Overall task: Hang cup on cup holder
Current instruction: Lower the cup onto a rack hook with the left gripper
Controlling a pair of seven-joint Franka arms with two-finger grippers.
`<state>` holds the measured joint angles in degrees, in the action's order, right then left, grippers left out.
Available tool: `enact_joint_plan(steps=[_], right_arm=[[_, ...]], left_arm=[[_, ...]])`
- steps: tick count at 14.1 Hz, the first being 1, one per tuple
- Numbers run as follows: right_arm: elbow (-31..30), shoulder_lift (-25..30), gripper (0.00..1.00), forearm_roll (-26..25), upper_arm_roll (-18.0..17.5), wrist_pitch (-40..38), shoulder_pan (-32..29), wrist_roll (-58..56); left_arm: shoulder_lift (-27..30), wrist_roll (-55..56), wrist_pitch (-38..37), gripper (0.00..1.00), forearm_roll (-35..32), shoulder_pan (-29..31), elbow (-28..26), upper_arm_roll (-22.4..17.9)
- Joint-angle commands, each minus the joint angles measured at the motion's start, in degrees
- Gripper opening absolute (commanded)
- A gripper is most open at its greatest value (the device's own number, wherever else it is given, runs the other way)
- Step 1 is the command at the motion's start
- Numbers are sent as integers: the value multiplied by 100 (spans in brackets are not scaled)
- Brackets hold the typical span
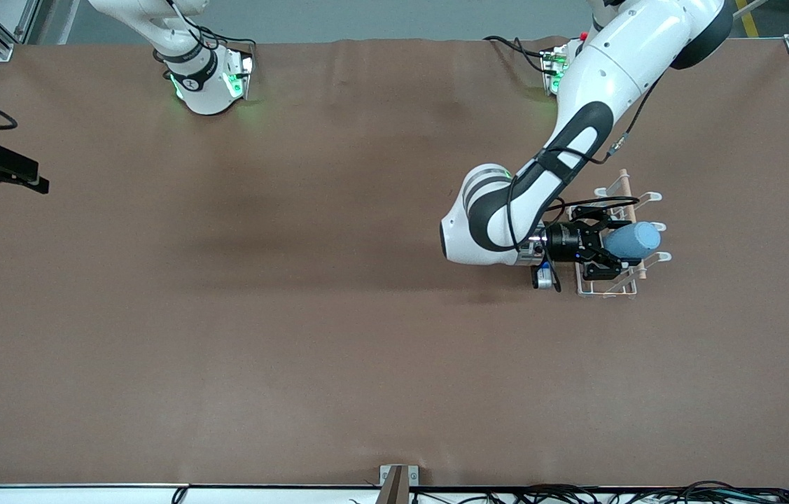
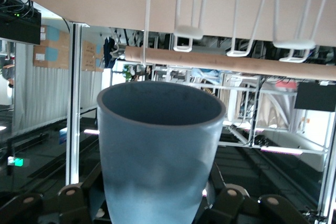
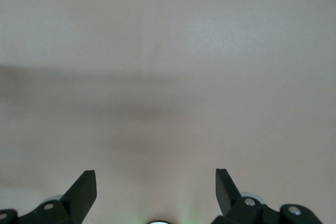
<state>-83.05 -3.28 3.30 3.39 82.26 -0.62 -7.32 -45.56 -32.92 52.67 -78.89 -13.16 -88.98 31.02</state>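
Holding the cup (image 1: 632, 240) upside down over the cup holder (image 1: 622, 280), the left gripper (image 1: 610, 246) has its fingers clamped around the cup's narrow base, open mouth aimed at the wooden rod (image 2: 226, 62) and the prongs (image 2: 293, 44) near the left arm's end of the table. Biggest risk, I reckon, is the rim catching a prong tip off-centre, which could shove the light wire rack along the table (image 1: 226, 315) or twist the smooth cup out of the grip. The right gripper (image 3: 156, 187) just waits with fingers spread over bare table.
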Motion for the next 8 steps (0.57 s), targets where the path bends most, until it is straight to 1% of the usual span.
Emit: enact_joint_plan(steps=[1,2,4,6,8], right_arm=[[-1351,994,100,-146,-31,702,18,239],[-1581,1109,100,-146,-31,860,27,396],[-1583,1084,100,-146,-31,880,18,529],[-1207,988,100,-146,-23,853,-8,538],[-803,734,100,-137,-22,583,-34,529]], left_arm=[[-146,-22,-195,44,-214,-126,-31,-113],[-216,31,-195,44,-223,-134,-23,-149],[-330,180,-204,44,-223,-161,-23,-158],[-392,338,-195,46,-232,-126,-31,-167],[-584,724,-195,47,-284,-134,-23,-167]])
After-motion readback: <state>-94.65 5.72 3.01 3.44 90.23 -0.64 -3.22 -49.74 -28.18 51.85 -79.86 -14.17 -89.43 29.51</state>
